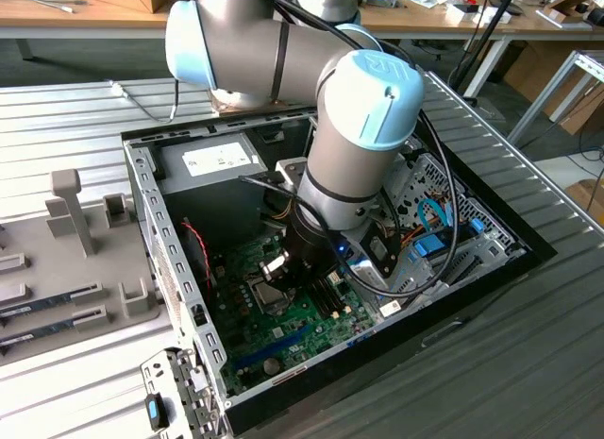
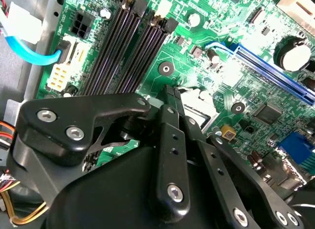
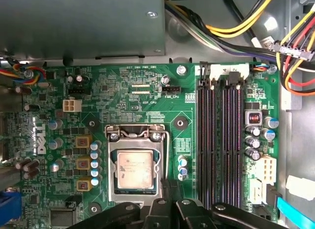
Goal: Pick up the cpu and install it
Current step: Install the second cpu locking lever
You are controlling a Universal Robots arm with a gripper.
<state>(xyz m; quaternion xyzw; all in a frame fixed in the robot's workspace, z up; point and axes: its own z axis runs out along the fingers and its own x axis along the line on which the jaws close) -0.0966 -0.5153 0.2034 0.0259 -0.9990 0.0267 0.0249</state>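
Gripper (image 3: 170, 202) sits low over the green motherboard (image 3: 133, 91) inside the open computer case (image 1: 151, 231). Its fingers (image 2: 172, 135) are drawn narrowly together and hold nothing; whether they touch the socket frame (image 3: 135, 135) cannot be told. The cpu (image 3: 134, 170) lies seated flat in that socket, just beside the fingertips and near the empty memory slots (image 3: 219, 140). White lettering is printed on the board; a white label (image 1: 222, 159) sits on the grey power supply.

White lettering on the green circuit board (image 3: 123, 91), faint print on the cpu (image 3: 134, 171), label (image 1: 219, 159) on the grey box (image 1: 177, 173)
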